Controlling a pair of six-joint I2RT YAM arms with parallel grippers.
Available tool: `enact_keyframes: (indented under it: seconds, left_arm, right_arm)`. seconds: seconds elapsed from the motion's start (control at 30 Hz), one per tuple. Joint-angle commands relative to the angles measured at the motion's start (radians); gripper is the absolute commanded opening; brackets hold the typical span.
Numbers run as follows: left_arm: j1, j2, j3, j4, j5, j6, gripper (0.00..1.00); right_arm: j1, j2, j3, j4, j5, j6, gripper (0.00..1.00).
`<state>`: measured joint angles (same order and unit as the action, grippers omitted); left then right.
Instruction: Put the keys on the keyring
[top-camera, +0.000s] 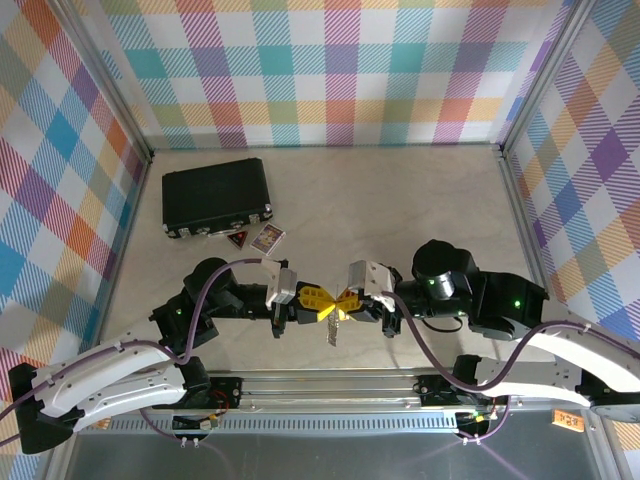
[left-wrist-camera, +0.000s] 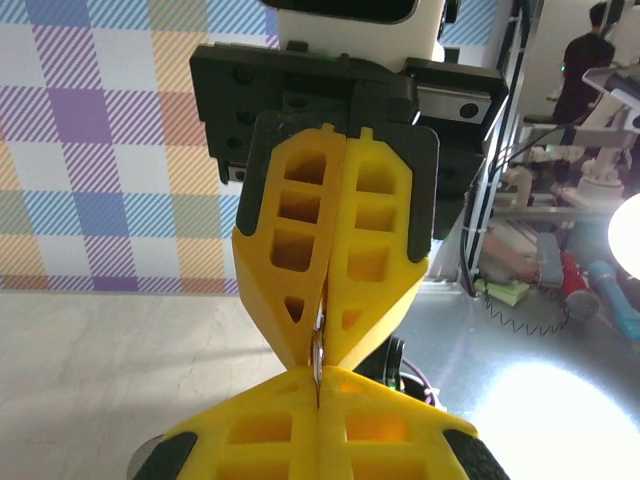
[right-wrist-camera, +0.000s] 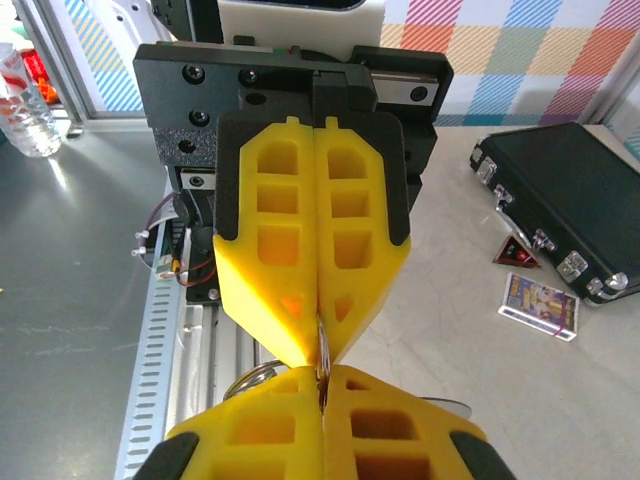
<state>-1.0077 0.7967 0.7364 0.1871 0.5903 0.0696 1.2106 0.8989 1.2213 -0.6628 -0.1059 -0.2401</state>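
My two grippers meet tip to tip above the near middle of the table, the left gripper (top-camera: 322, 300) from the left and the right gripper (top-camera: 347, 300) from the right. Both are shut. A thin silver edge of the keyring (left-wrist-camera: 317, 352) is pinched between the left gripper's (left-wrist-camera: 320, 378) yellow fingers and runs up into the opposite pair. In the right wrist view the keyring (right-wrist-camera: 322, 350) sits the same way in the right gripper (right-wrist-camera: 322, 376), with a wire loop (right-wrist-camera: 245, 380) sticking out to the left. A small silver key (top-camera: 332, 330) hangs below the fingertips.
A black rectangular case (top-camera: 217, 196) lies at the back left, with two small cards (top-camera: 267, 238) in front of it. The case (right-wrist-camera: 560, 205) also lies off to the right in the right wrist view. Plaid walls close in three sides. A metal rail (top-camera: 330, 385) runs along the near edge.
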Motion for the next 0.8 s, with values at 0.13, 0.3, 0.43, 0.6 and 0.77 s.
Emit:
enact_keyframes:
  seconds: [0.13, 0.3, 0.43, 0.6, 0.77]
  left_arm:
    - [-0.003, -0.012, 0.044, -0.060, -0.133, 0.065, 0.00]
    - [-0.003, -0.008, 0.084, -0.212, -0.280, 0.146, 0.24]
    - [-0.003, 0.006, 0.081, -0.249, -0.303, 0.166, 0.22]
    - [-0.003, 0.017, 0.074, -0.249, -0.296, 0.167, 0.17]
    - [-0.003, 0.024, 0.081, -0.252, -0.282, 0.176, 0.00]
  right_arm:
    - [0.010, -0.009, 0.000, 0.003, 0.000, -0.022, 0.00]
    - [0.009, 0.040, 0.049, -0.078, 0.061, -0.061, 0.00]
    - [0.010, 0.075, 0.065, -0.097, 0.057, -0.073, 0.00]
    - [0.013, 0.104, 0.073, -0.111, 0.059, -0.075, 0.00]
    - [0.023, 0.135, 0.087, -0.127, 0.068, -0.073, 0.00]
